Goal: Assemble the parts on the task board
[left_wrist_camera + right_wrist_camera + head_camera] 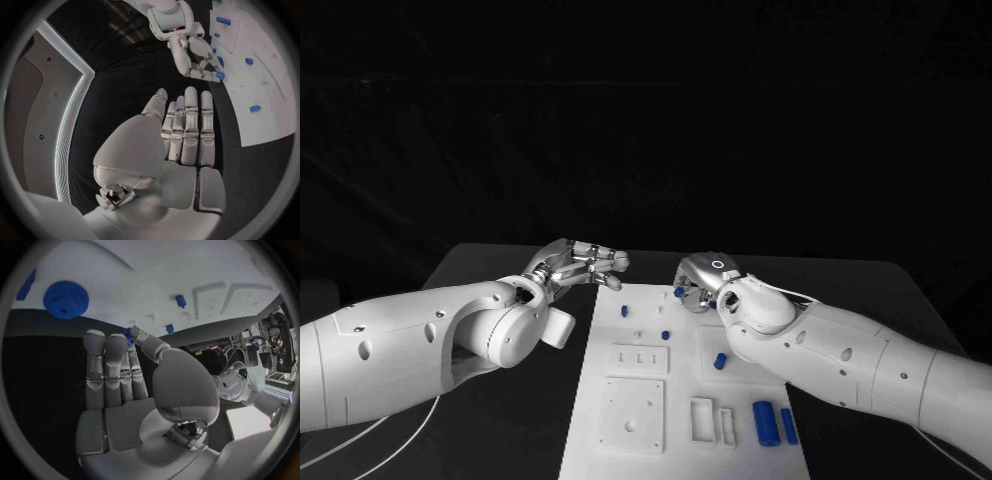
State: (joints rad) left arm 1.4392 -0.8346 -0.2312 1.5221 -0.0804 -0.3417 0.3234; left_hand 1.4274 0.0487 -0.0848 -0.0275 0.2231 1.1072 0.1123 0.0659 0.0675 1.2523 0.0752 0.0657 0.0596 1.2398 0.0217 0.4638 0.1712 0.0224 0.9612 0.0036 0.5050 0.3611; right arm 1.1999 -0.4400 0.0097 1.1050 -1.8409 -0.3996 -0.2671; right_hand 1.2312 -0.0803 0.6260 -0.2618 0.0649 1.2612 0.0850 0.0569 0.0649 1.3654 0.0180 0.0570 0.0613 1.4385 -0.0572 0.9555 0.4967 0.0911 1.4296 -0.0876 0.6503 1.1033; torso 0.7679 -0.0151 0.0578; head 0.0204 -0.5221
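R hand (705, 278) at task board (678, 440) far edge, fingertips pinching small blue part (220, 75). L hand (577, 264) released, empty. I'd seat part w/ slow descent, square to hole.

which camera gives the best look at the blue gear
The right wrist view: the blue gear lies unobstructed on the task board, teeth visible. In the head view the right hand covers that area; in the left wrist view I can't pick the gear out.
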